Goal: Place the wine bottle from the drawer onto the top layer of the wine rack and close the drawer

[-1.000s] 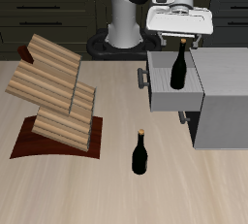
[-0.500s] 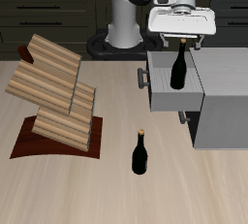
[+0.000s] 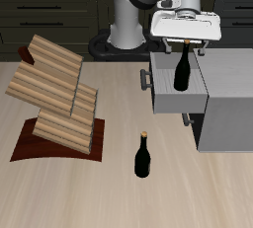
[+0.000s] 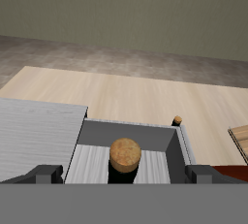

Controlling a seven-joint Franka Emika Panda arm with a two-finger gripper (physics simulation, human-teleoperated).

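Note:
The wine bottle (image 3: pixel 184 69) stands upright in the open drawer (image 3: pixel 168 96), its tan cork (image 4: pixel 124 153) right under my gripper (image 3: pixel 185 42). The gripper is open. In the wrist view its fingers (image 4: pixel 44 175) stand wide apart on either side of the cork without touching it. The drawer sticks out of the grey cabinet (image 3: pixel 229 104) with its bar handle (image 3: pixel 145 79) toward the wine rack (image 3: pixel 54 94). That light-wood rack sits on a dark reddish base board (image 3: pixel 30 143), and no bottle shows on it.
A second dark bottle (image 3: pixel 142 156) stands alone on the table nearer the front edge, between the rack and the cabinet; its cork (image 4: pixel 177 121) shows beyond the drawer's front in the wrist view.
My gripper has come down a little over the bottle's cork and shifted slightly sideways. The bottle, the drawer and the rack have not moved.

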